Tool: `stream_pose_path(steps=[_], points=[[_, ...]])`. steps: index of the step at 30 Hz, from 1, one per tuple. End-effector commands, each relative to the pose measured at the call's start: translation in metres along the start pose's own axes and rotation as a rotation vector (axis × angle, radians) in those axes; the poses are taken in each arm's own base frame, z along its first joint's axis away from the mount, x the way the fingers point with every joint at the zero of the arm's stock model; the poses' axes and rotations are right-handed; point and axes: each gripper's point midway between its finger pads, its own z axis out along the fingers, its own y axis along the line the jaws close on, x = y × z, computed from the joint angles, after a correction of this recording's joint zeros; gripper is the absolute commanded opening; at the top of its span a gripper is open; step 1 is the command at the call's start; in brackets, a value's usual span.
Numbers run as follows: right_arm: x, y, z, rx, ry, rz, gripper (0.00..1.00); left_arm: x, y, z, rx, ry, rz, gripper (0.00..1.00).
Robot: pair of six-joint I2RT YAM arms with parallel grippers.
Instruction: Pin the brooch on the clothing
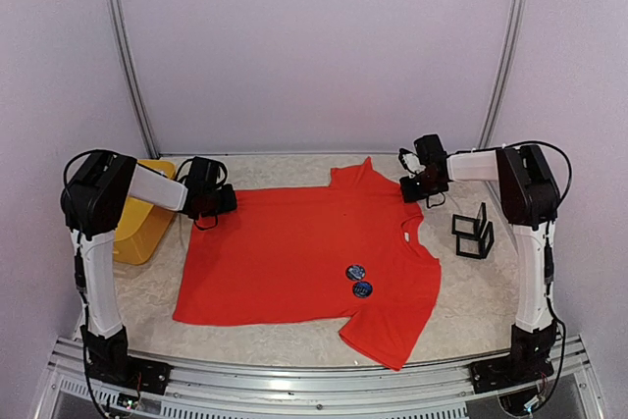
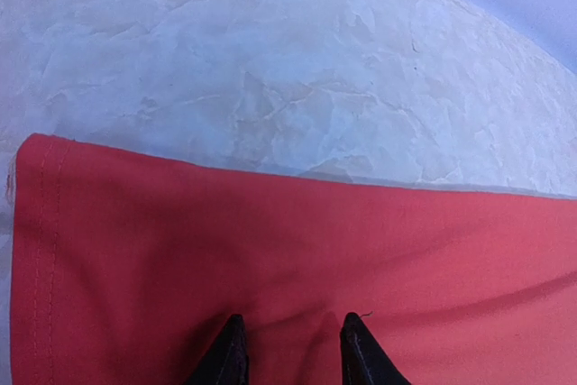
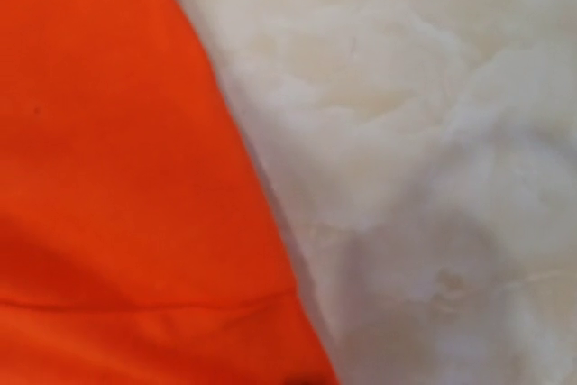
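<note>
Pale lilac walls enclose a table (image 1: 461, 291) with a cream, crinkled cover.

Top view: the red T-shirt (image 1: 294, 252) lies flat mid-table, hem to the left, neck to the right. One round dark brooch (image 1: 355, 272) and a second brooch (image 1: 362, 289) just beside it sit on the chest area, near the right sleeve. A yellow bin (image 1: 147, 223) stands at the left edge and a black frame stand (image 1: 473, 231) is right of the shirt. The left gripper (image 1: 224, 201) is at the far hem corner. The right gripper (image 1: 417, 186) is at the far shoulder.

Left wrist view: the two dark fingers (image 2: 227, 358) stand partly apart over the shirt, with red cloth in the gap. Cannot tell if they press it. The hem edge is at left, with bare table beyond.

Right wrist view: blurred shirt edge and seam against the cover, with the fingers barely in frame. The right jaws are closed; cannot tell if cloth is pinched.
</note>
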Motion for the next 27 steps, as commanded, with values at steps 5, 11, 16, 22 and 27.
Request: stream_pose_path(steps=[5,11,16,22,27], points=[[-0.057,-0.001,-0.065,-0.050,-0.086,-0.025,0.00,-0.040,-0.022,-0.028,0.045,-0.034,0.099,0.36],[-0.095,0.006,-0.160,-0.073,-0.280,-0.088,0.18,-0.084,-0.053,-0.110,0.070,-0.247,0.183,0.38],[-0.079,0.012,-0.246,-0.090,-0.519,-0.101,0.71,-0.069,-0.071,-0.192,0.115,-0.417,0.237,0.42],[-0.004,-0.007,-0.303,0.051,-0.762,-0.009,0.99,-0.022,-0.044,-0.277,0.180,-0.617,0.191,0.48],[0.056,-0.032,-0.306,0.164,-0.792,0.173,0.99,0.001,0.007,-0.309,0.128,-0.737,0.062,0.70]])
